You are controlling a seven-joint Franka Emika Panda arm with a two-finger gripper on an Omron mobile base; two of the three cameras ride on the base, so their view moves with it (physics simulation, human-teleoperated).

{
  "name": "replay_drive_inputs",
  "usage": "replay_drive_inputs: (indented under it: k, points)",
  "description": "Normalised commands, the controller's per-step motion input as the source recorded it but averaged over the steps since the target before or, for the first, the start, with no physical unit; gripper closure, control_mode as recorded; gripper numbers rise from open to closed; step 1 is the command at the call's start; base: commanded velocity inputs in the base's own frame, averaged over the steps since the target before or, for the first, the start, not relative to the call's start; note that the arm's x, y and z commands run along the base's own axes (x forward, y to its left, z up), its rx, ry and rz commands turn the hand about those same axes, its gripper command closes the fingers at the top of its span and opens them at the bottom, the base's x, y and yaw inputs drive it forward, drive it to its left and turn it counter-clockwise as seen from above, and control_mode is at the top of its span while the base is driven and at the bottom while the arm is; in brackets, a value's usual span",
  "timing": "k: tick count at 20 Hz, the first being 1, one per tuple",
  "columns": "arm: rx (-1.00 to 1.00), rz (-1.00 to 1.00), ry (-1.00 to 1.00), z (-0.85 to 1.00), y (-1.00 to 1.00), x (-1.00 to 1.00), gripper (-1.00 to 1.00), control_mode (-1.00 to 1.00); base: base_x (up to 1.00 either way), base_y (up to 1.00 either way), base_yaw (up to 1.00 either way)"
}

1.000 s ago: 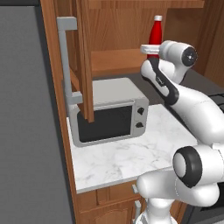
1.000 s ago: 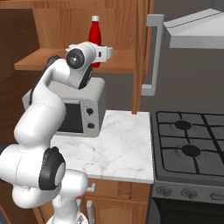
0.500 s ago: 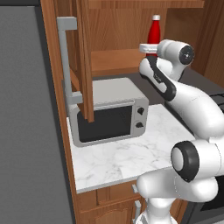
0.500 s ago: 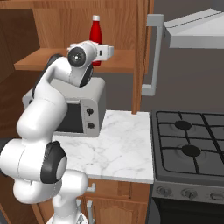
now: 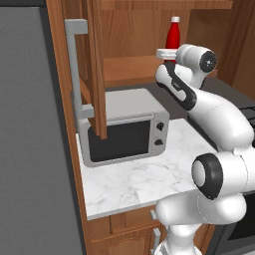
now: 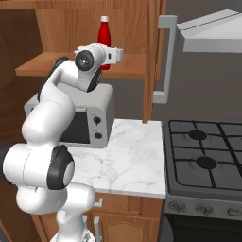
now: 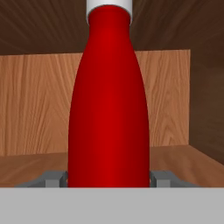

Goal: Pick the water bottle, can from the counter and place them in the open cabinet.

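Water bottle (image 7: pixel 109 100) glossy red, slim, narrow neck, white cap, upright in gripper at open cabinet (image 5: pixel 127 69). Tool (image 7: pixel 109 178) fingers grip its base.

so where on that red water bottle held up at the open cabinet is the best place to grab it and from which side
Grip the water bottle low on its wide, straight-sided body, coming level from the side facing out of the open cabinet. The gripper holds it upright, and the narrow neck and white cap give less hold. In the hand view the end effector already brackets that lower body, a finger on each side.
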Motion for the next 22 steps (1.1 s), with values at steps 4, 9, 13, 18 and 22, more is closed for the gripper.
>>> replay_drive_inputs:
  k: [4, 9, 13, 18, 22]
  points:
    - [0.0, 0.0, -0.07, -0.16, 0.0, 0.23, 1.0, -1.0, 0.0, 0.0, 0.0]
    - [0.0, 0.0, -0.03, -0.13, -0.02, 0.23, 1.0, -1.0, 0.0, 0.0, 0.0]
    - [0.0, 0.0, 0.0, -0.07, -0.05, 0.25, 1.0, -1.0, 0.0, 0.0, 0.0]
    - [0.0, 0.0, -0.01, -0.13, -0.02, 0.32, 1.0, -1.0, 0.0, 0.0, 0.0]
    - [-0.03, 0.0, 0.0, -0.18, 0.0, 0.28, 1.0, -1.0, 0.0, 0.0, 0.0]
